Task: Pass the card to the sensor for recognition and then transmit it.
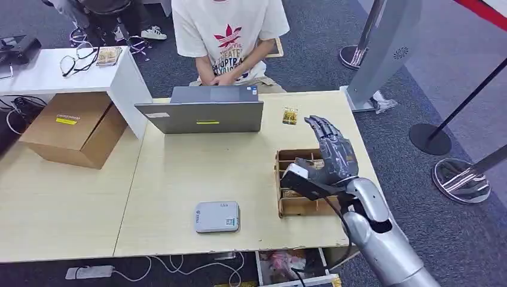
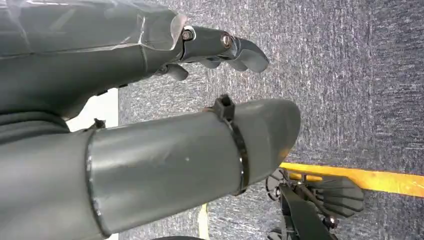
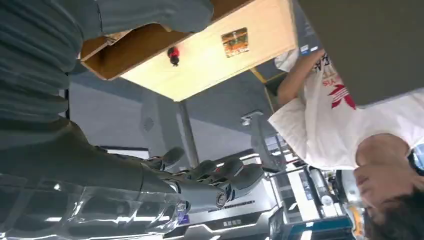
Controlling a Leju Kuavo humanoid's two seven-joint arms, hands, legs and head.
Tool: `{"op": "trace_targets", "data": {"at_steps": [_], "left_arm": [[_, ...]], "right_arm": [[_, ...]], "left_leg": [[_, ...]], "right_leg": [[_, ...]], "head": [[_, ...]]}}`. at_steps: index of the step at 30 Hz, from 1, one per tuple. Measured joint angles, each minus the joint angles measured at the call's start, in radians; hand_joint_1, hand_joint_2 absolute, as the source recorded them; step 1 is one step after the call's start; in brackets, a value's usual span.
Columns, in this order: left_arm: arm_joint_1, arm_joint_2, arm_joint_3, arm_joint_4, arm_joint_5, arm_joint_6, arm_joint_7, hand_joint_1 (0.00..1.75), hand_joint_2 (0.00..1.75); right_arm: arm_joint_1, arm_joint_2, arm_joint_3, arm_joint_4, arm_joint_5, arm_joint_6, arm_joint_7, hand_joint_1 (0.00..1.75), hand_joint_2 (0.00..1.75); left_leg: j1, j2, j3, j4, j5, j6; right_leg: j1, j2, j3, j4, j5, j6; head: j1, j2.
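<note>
One card (image 1: 290, 115), one grey sensor (image 1: 216, 216), one laptop (image 1: 203, 111) and one cardboard tray (image 1: 299, 203) are sitting on a pale wooden table (image 1: 197, 173) over grey carpet (image 1: 418, 89). The right hand (image 1: 332, 156) is hovering above the tray, fingers spread, holding nothing; the card is lying beyond it. The left hand (image 2: 220, 47) is hanging with fingers loosely apart.

Right arm (image 1: 382, 239): silver rounded shell; black cable along the forearm
Right hand (image 1: 330, 156): dark grey segmented fingers; black block at the wrist
Left hand (image 2: 150, 100): grey thumb, black cable tie; screws on darker fingers
</note>
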Motion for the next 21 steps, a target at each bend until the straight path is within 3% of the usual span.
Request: {"op": "trace_targets", "data": {"at_steps": [6, 8, 13, 17, 19, 21], "left_arm": [[0.000, 0.000, 0.007, 0.000, 0.001, 0.001, 0.000, 0.00, 0.00], [0.001, 0.000, 0.008, 0.000, 0.000, 0.001, 0.000, 0.00, 0.00], [0.000, 0.000, 0.009, 0.000, 0.000, 0.001, 0.000, 0.00, 0.00], [0.000, 0.000, 0.009, 0.000, 0.000, 0.001, 0.000, 0.00, 0.00], [0.001, 0.000, 0.009, 0.000, -0.001, 0.001, 0.000, 0.00, 0.00], [0.001, 0.000, 0.009, 0.000, -0.002, 0.001, -0.001, 0.00, 0.00]], "right_arm": [[0.036, -0.020, -0.025, -0.010, 0.041, -0.006, 0.031, 0.28, 1.75], [0.055, -0.028, -0.036, -0.026, 0.064, -0.007, 0.050, 0.35, 1.75], [0.111, -0.050, -0.069, -0.071, 0.104, 0.003, 0.084, 0.33, 1.75], [0.134, -0.062, -0.080, -0.091, 0.114, 0.013, 0.091, 0.45, 1.75], [0.150, -0.067, -0.092, -0.106, 0.125, 0.019, 0.102, 0.77, 1.75], [0.170, -0.074, -0.101, -0.123, 0.135, 0.028, 0.113, 0.77, 1.75]], "left_leg": [[0.000, 0.000, 0.000, 0.000, 0.000, 0.000], [0.000, 0.000, 0.000, 0.000, 0.000, 0.000], [0.000, 0.000, 0.000, 0.000, 0.000, 0.000], [0.000, 0.000, 0.000, 0.000, 0.000, 0.000], [0.000, 0.000, 0.000, 0.000, 0.000, 0.000], [0.000, 0.000, 0.000, 0.000, 0.000, 0.000]], "right_leg": [[0.000, 0.000, 0.000, 0.000, 0.000, 0.000], [0.000, 0.000, 0.000, 0.000, 0.000, 0.000], [0.000, 0.000, 0.000, 0.000, 0.000, 0.000], [0.000, 0.000, 0.000, 0.000, 0.000, 0.000], [0.000, 0.000, 0.000, 0.000, 0.000, 0.000], [0.000, 0.000, 0.000, 0.000, 0.000, 0.000]], "head": [[0.000, 0.000], [0.000, 0.000], [0.000, 0.000], [0.000, 0.000], [0.000, 0.000], [0.000, 0.000]]}}
